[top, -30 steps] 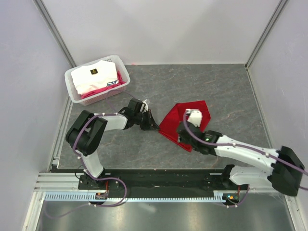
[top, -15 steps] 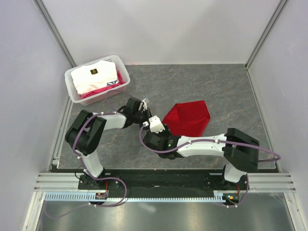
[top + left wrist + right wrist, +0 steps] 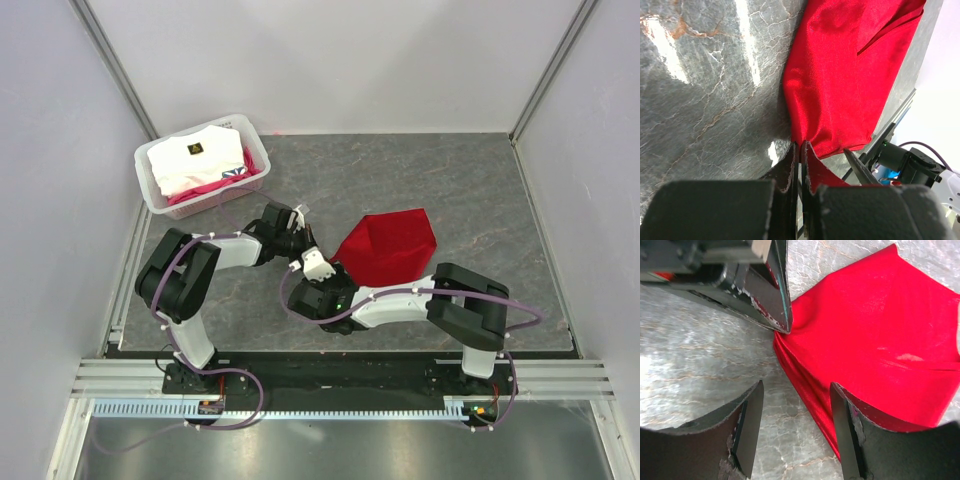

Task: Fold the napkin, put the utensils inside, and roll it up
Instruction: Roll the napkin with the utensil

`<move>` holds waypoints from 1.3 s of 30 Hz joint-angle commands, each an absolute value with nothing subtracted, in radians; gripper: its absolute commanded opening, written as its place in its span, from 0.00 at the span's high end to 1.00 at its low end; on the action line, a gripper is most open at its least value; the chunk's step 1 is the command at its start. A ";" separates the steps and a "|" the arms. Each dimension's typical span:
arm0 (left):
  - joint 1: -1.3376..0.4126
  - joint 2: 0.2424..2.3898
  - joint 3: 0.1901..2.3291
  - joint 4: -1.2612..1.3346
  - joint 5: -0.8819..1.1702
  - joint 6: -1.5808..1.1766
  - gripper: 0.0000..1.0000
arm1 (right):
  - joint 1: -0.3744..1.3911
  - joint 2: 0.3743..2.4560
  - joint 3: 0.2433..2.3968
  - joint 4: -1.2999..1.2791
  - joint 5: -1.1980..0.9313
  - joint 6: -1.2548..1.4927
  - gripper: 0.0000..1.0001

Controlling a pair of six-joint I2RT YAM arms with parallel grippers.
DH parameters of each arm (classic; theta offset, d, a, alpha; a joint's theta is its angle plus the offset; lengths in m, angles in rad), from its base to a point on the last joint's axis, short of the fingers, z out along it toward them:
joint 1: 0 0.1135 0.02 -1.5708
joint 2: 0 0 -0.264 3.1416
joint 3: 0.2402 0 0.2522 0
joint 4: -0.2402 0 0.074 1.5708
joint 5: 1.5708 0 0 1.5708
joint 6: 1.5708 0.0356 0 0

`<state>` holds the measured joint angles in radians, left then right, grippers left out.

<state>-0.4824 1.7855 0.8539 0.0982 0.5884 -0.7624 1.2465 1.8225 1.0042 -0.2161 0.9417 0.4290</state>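
The red napkin lies folded into a rough pentagon on the grey table. My left gripper is shut on its left corner, the fingertips pinching the cloth. My right gripper hovers right beside that corner, open. In the right wrist view the napkin's near left edge runs between its fingers, untouched, and the left gripper's fingers show at the top. No utensils are in view.
A white basket with white and pink fabrics stands at the back left. The right arm is folded, its elbow at the near right. Grey walls enclose the table on three sides.
The right arm swung left off the napkin's near part and folded back, its open gripper now beside the left corner. The napkin settled flatter. The left gripper kept its hold.
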 commanded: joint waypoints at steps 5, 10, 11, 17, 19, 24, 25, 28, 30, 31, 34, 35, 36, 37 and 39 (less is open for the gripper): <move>-0.471 1.755 0.887 0.089 0.632 -0.790 0.98 | 1.252 1.893 1.031 -0.169 1.068 0.390 0.37; -0.465 1.750 0.885 0.089 0.634 -0.792 0.98 | 1.252 1.908 1.006 -0.178 1.098 0.400 0.38; -0.465 1.749 0.885 0.087 0.632 -0.792 0.98 | 1.252 1.908 1.003 -0.184 1.104 0.408 0.38; -0.456 1.747 0.884 0.087 0.632 -0.792 0.98 | 1.252 1.902 0.968 -0.198 1.118 0.429 0.41; -0.453 1.747 0.884 0.087 0.630 -0.792 0.98 | 1.252 1.901 0.960 -0.202 1.115 0.437 0.42; -0.448 1.749 0.885 0.087 0.627 -0.792 0.98 | 1.253 1.882 0.936 -0.216 1.126 0.456 0.50; -0.448 1.749 0.885 0.087 0.627 -0.792 0.98 | 1.255 1.881 0.933 -0.216 1.126 0.454 0.52; -0.445 1.752 0.887 0.089 0.629 -0.792 0.98 | 1.258 1.875 0.925 -0.210 1.123 0.437 0.63; -0.446 1.753 0.887 0.095 0.635 -0.790 0.98 | 1.256 1.875 0.911 -0.178 1.109 0.392 0.67; -0.445 1.756 0.887 0.100 0.640 -0.788 0.98 | 1.255 1.873 0.908 -0.166 1.098 0.376 0.70; -0.445 1.763 0.887 0.110 0.656 -0.779 0.97 | 1.255 1.847 0.874 -0.091 1.036 0.303 0.78; -0.445 1.763 0.887 0.115 0.658 -0.776 0.95 | 1.250 1.833 0.867 -0.077 1.004 0.290 0.80; -0.445 1.763 0.887 0.115 0.660 -0.773 0.90 | 1.244 1.829 0.862 -0.065 0.982 0.279 0.82; -0.445 1.761 0.887 0.118 0.658 -0.772 0.86 | 1.235 1.827 0.864 -0.066 0.964 0.262 0.85; -0.445 1.755 0.882 0.118 0.646 -0.770 0.70 | 1.209 1.822 0.867 -0.063 0.902 0.246 0.89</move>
<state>-0.4526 1.7851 0.8539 0.0994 0.6315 -0.7635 1.2411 1.8587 0.8730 -0.1154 1.0267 0.3107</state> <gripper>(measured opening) 0.166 0.147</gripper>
